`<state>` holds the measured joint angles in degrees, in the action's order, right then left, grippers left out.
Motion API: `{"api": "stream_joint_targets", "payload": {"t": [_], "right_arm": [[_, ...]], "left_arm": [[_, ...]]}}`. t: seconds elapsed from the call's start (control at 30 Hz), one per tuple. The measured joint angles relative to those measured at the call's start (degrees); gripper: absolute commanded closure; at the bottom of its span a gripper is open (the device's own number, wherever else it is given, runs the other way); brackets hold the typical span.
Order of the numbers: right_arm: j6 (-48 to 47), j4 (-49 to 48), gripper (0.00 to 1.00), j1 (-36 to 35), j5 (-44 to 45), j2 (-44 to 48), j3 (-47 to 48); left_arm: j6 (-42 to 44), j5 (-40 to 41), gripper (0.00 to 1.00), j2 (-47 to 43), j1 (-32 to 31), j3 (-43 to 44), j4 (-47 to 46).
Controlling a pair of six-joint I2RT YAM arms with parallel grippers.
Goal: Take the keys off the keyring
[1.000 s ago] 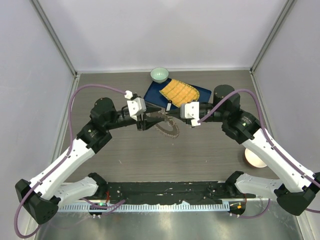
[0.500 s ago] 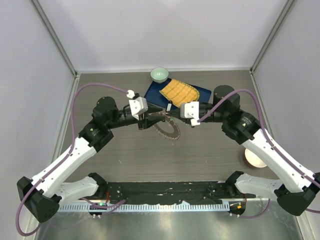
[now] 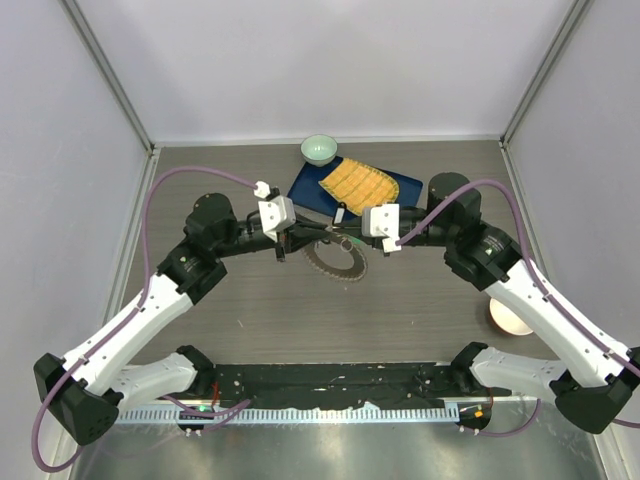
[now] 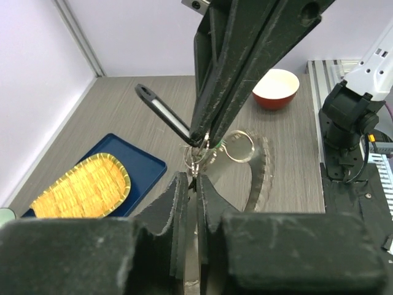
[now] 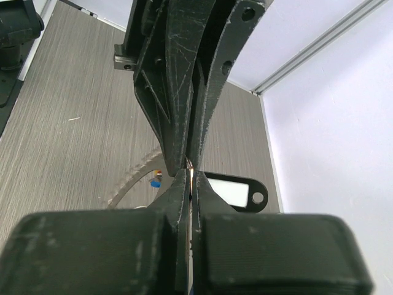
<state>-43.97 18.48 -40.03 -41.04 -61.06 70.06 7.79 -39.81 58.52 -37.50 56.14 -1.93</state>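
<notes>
The keyring (image 3: 336, 264), a broad grey loop with a bumpy edge, hangs high over the middle of the table. My right gripper (image 3: 341, 239) is shut on a thin silvery piece at its top, among the small rings (image 4: 197, 157). My left gripper (image 4: 194, 179) meets it tip to tip from the left, its jaws nearly together on one of those small rings. A black key tag (image 4: 162, 113) with a white label sticks out beside the grip. In the right wrist view my right gripper (image 5: 191, 178) is pressed shut, with blue and red key heads (image 5: 156, 178) just below.
A blue tray (image 3: 308, 186) holding a yellow woven mat (image 3: 356, 184) lies behind the grippers. A pale green bowl (image 3: 318, 149) stands at the back edge. A cream bowl (image 3: 508, 317) sits at the right, beside the right arm.
My left gripper has closed from half open to nearly shut at the small rings. The keyring has swung from hanging edge-on to a flatter tilt. The right arm has held still.
</notes>
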Motion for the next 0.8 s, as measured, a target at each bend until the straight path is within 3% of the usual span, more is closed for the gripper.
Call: {"api": "stream_joint_targets", "payload": {"t": [0.17, 0.37, 0.8], "right_arm": [[-0.33, 0.57, 0.99, 0.04, 0.22, 0.72, -0.66], [-5.09, 3.32, 0.99, -0.02, 0.0, 1.4, -0.52], [-14.49, 14.93, 0.99, -0.79, -0.98, -0.7, 6.47]], "left_arm": [[1.86, -1.68, 1.0, 0.0, 0.0, 0.37, 1.95], [5.84, -5.7, 1.0, 2.69, 0.02, 6.51, 11.47], [9.07, -14.19, 1.0, 8.5, 0.44, 15.43, 22.84]]}}
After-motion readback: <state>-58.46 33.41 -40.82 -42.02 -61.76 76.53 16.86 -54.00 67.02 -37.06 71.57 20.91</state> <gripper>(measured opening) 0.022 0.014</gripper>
